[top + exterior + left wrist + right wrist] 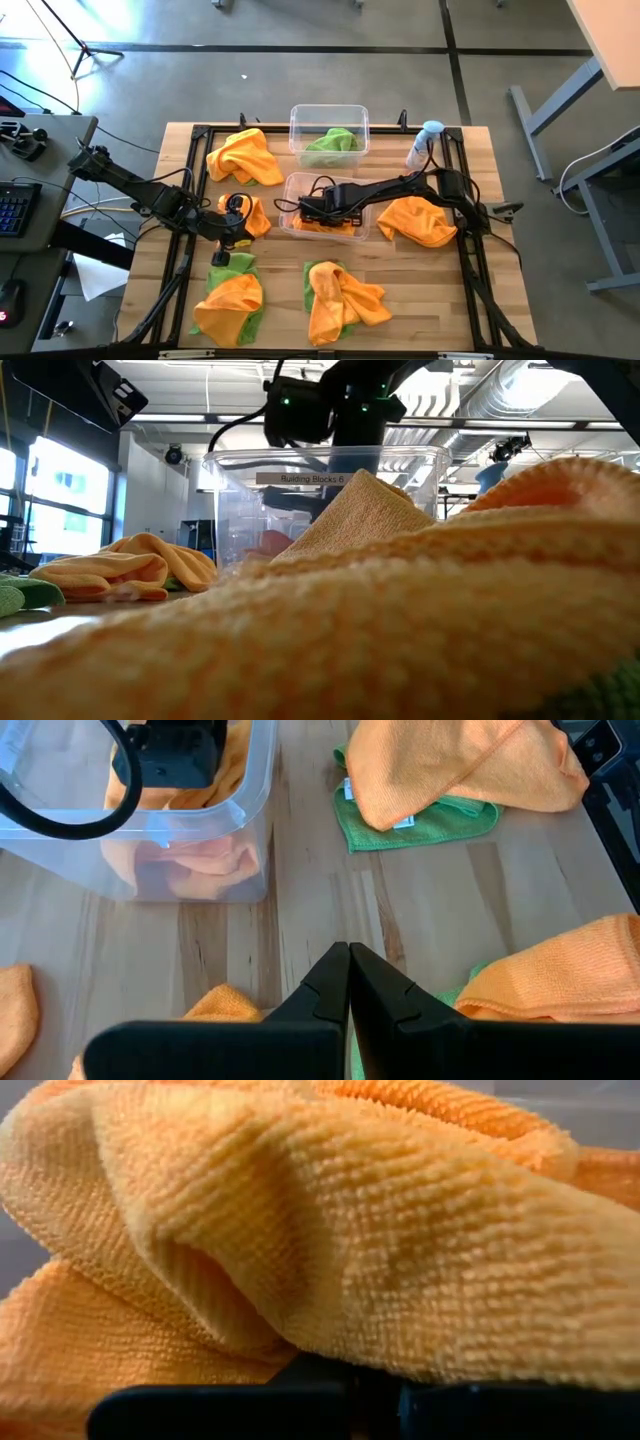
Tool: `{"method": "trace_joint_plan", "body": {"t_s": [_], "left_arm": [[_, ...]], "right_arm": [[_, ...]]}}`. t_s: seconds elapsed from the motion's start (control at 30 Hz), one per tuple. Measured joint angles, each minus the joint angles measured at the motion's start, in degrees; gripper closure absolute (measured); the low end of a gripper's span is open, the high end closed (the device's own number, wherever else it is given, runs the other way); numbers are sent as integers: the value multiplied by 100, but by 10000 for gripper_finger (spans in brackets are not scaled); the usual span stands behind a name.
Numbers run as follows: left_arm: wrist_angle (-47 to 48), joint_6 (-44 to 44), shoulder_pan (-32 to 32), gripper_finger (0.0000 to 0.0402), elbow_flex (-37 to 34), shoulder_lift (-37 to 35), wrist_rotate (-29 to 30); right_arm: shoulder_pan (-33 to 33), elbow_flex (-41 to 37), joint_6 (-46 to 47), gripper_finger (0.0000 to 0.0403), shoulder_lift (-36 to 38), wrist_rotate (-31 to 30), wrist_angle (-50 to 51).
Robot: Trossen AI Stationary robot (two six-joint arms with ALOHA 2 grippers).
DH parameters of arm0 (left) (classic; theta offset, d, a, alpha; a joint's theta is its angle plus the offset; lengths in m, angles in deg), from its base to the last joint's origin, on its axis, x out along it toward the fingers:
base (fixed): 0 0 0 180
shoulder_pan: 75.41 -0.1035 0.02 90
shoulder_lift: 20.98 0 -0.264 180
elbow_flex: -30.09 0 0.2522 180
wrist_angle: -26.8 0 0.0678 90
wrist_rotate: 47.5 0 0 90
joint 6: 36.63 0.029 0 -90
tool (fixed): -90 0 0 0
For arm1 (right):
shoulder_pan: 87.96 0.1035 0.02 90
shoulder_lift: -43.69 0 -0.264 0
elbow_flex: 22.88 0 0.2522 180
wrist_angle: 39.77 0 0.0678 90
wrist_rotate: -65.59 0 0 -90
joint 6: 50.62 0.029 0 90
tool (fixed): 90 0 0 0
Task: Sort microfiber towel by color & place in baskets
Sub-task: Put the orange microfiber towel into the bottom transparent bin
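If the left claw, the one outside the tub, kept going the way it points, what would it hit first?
Probably bare table: the shut left gripper aims along the wood between the near basket and an orange-on-green towel pile. Depth is unclear.

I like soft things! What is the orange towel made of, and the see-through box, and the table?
The orange towel looks like soft, fuzzy cloth, probably microfiber: you can see rows of tiny loops. The box looks like clear, smooth plastic, since you can see the towels through its walls. The table looks like pale wood with a smooth finish: it shows long planks and grain lines.
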Motion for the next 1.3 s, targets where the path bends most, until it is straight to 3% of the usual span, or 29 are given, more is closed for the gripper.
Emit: {"method": "trace_joint_plan", "body": {"t_s": [0.27,0.43,0.93,1.17,1.3], "left_arm": [[0,0,0,402,0,1,0],[2,0,0,402,0,0,0],[2,-23,2,401,0,0,0],[0,-41,1,401,0,1,0],[0,-42,2,401,0,1,0]], "right_arm": [[8,439,-441,402,-22,99,357],[74,1033,-755,394,-22,-243,1147],[337,2538,-1230,272,-22,-678,2940],[629,3614,-2618,281,-13,-949,3979],[746,3924,-3901,284,-12,-922,3942]]}}
